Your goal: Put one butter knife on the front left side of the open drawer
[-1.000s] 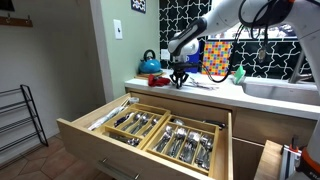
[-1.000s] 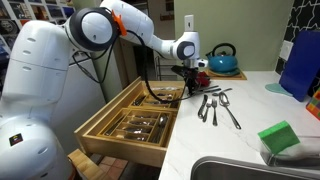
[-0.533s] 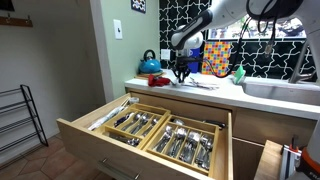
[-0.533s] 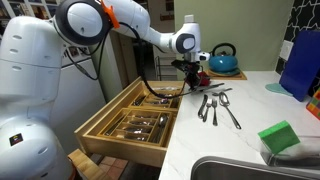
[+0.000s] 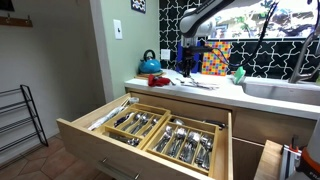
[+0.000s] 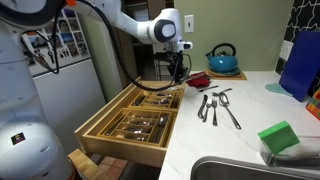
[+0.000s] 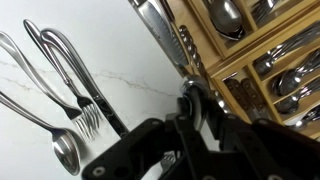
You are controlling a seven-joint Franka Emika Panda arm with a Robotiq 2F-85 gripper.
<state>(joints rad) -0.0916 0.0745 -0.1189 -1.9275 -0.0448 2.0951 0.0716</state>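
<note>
Slippage threatens: pincer [image 6: 177, 68], clenched on the knife [image 7: 160, 30] by one end, holds it sticking out sideways; a swing could drop it short of the drawer [image 5: 90, 135].

Blue kettle [image 6: 222, 60] at the back of the counter [image 6: 262, 105], green sponge [image 6: 279, 137] by the sink [image 6: 250, 168], forks [image 7: 70, 75] and a spoon [image 7: 62, 150] lying loose.

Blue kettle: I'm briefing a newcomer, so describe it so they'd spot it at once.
On the white countertop above the open light-wood drawer, look to the back wall. The rounded blue kettle stands there, the only thing with an arched black handle.
</note>
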